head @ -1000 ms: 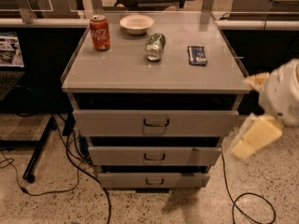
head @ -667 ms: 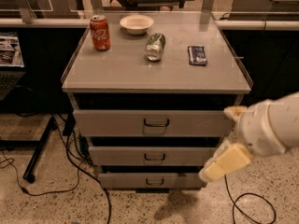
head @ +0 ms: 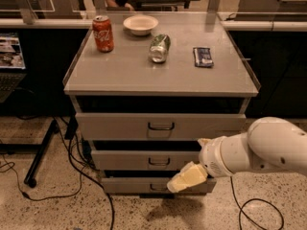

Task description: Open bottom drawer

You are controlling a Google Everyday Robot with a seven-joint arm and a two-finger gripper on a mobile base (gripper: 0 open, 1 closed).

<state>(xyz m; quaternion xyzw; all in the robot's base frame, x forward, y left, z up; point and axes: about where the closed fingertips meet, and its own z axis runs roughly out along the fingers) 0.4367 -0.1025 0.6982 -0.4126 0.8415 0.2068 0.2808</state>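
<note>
The grey metal cabinet has three drawers. The bottom drawer (head: 129,185) is the narrowest and lowest, with a small dark loop handle (head: 157,187) at its centre, and it looks closed. My gripper (head: 184,178) comes in from the right on a white arm (head: 268,150). Its cream-coloured end sits just right of and slightly above the bottom drawer's handle, in front of the drawer's right half. The mid-sized drawer (head: 144,159) and the widest top drawer (head: 124,126) are above it.
On the cabinet top (head: 163,73) stand a red can (head: 103,33), a white bowl (head: 140,24), a tipped green can (head: 159,48) and a dark packet (head: 203,56). Black cables (head: 72,166) and a stand leg (head: 41,152) lie on the floor at left; another cable (head: 254,210) lies at right.
My arm has swung in from the right and downward. The gripper moved from beside the cabinet's right edge to in front of the bottom drawer near its handle.
</note>
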